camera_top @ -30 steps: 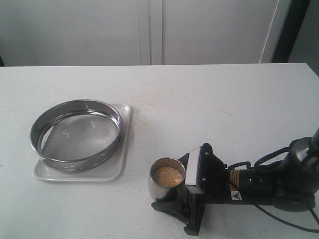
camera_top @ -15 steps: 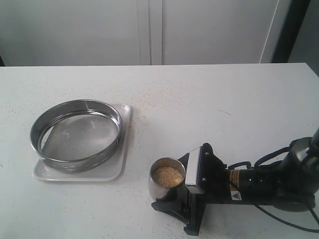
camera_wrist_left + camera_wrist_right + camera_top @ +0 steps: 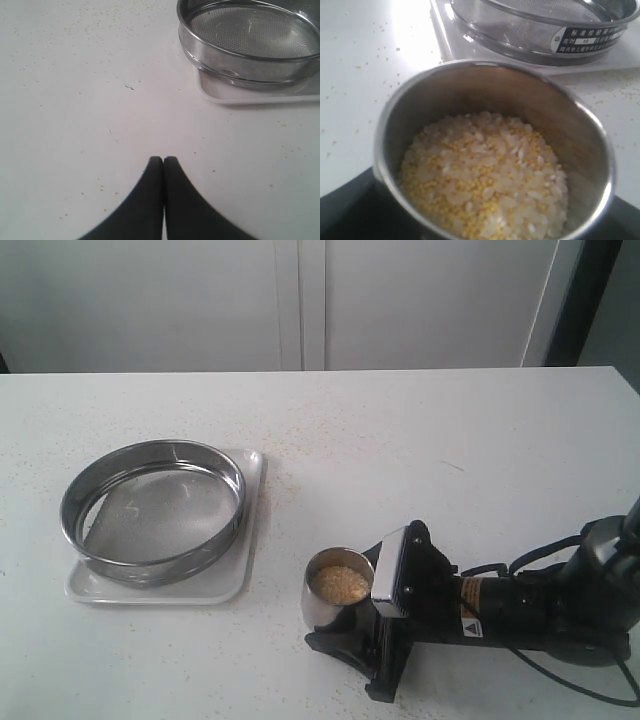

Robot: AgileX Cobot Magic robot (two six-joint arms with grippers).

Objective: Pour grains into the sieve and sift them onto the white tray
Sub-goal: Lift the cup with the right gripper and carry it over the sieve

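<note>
A small steel cup [image 3: 322,618] holds the grains [image 3: 340,584], a mix of yellow granules and whitish rice. My right gripper [image 3: 350,628] is shut on the cup at the front of the table, right of centre. In the right wrist view the grains [image 3: 485,170] fill the cup [image 3: 400,100] about halfway. The sieve [image 3: 152,508] rests on the white tray [image 3: 252,540] at the left, with nothing in its mesh. My left gripper [image 3: 163,160] is shut on nothing and hovers over bare table, with the sieve [image 3: 250,35] and tray [image 3: 250,95] ahead of it.
Stray yellow grains are scattered over the white tabletop [image 3: 420,450]. The right arm's black body and cables [image 3: 560,600] lie along the front right edge. White cabinet doors [image 3: 300,300] stand behind the table.
The right gripper with the cup has shifted slightly up and back from the front edge. The sieve and tray have not moved.
</note>
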